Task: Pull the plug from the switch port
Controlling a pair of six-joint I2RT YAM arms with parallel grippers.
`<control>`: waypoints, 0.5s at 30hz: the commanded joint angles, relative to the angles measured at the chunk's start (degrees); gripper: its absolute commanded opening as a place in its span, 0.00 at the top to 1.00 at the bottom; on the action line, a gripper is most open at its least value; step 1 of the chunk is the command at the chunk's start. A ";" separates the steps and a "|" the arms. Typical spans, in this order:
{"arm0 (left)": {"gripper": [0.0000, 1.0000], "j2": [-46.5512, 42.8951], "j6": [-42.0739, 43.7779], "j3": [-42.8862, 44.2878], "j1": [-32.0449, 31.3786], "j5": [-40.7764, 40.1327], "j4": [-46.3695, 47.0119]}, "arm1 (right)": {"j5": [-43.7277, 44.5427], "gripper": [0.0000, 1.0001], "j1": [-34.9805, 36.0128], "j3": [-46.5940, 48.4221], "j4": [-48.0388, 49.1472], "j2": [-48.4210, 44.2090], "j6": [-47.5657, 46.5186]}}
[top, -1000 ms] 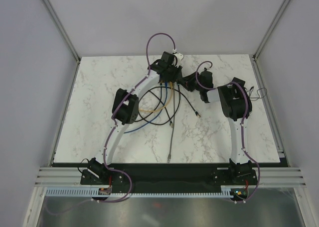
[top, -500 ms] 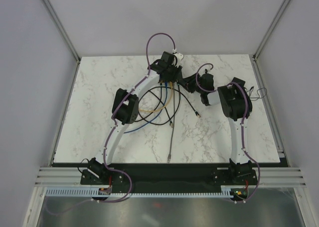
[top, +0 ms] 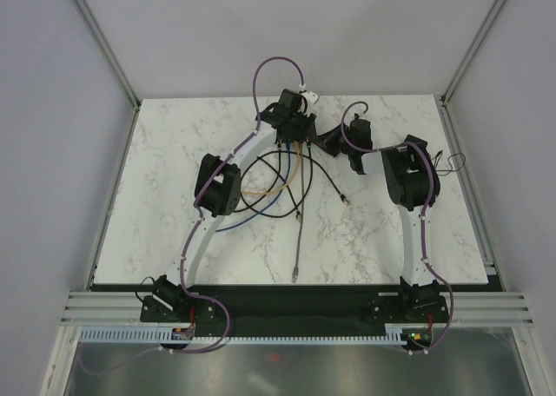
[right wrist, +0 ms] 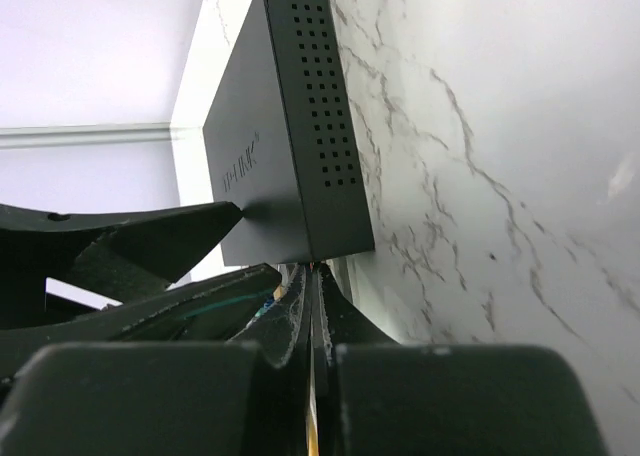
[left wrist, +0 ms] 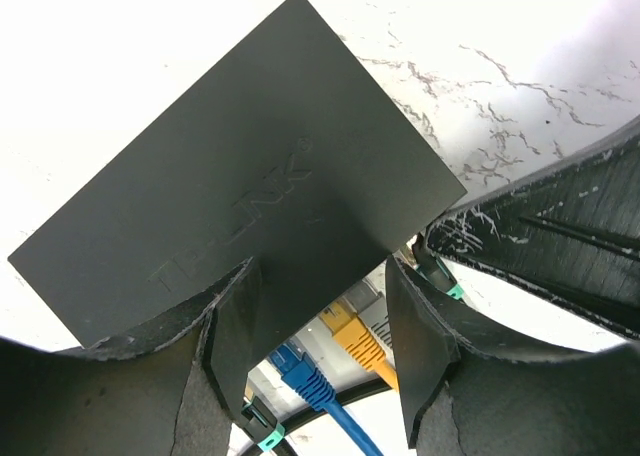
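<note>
The switch [left wrist: 250,186] lies flat on the table [top: 165,179], toward 12 o'clock. The left gripper [left wrist: 318,276] stands wide over its socket edge, above a blue plug [left wrist: 300,371] and yellow plug [left wrist: 352,338]. The right gripper [right wrist: 312,281], at its 3 o'clock, is pinched closed.

top: high, looking down on table [top: 156,231] | left wrist: close above switch [left wrist: 230,176] | right wrist: low beside same switch
</note>
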 commanded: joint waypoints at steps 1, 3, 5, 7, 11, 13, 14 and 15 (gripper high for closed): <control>0.40 -0.69 -2.02 -1.28 -0.26 1.25 -2.98 | 2.84 1.00 2.07 2.33 -10.66 3.49 -4.72; 0.40 -0.07 -2.29 -0.41 -0.35 0.72 -3.15 | 2.57 1.00 2.16 2.42 -11.53 3.41 -5.59; 0.40 1.06 -2.64 0.65 -0.53 0.90 -4.12 | 2.48 1.00 2.16 1.99 -12.59 2.19 -6.73; 0.40 2.21 -2.64 3.02 -0.61 0.89 -5.26 | 2.57 1.00 2.08 -0.12 -13.30 0.95 -7.53; 0.40 2.92 -2.90 4.35 -0.70 0.99 -6.14 | 0.90 1.00 1.72 -2.76 -12.33 -1.07 -8.15; 0.40 2.92 -2.90 4.44 -0.70 1.07 -6.14 | 0.81 1.00 1.37 -4.34 -11.37 -2.21 -8.67; 0.40 2.92 -2.90 4.35 -0.70 1.16 -6.06 | 0.99 1.00 1.20 -4.87 -10.75 -2.48 -8.85; 0.40 2.83 -2.90 4.35 -0.70 1.16 -6.06 | 0.64 1.00 0.93 -4.78 -10.40 -2.48 -9.20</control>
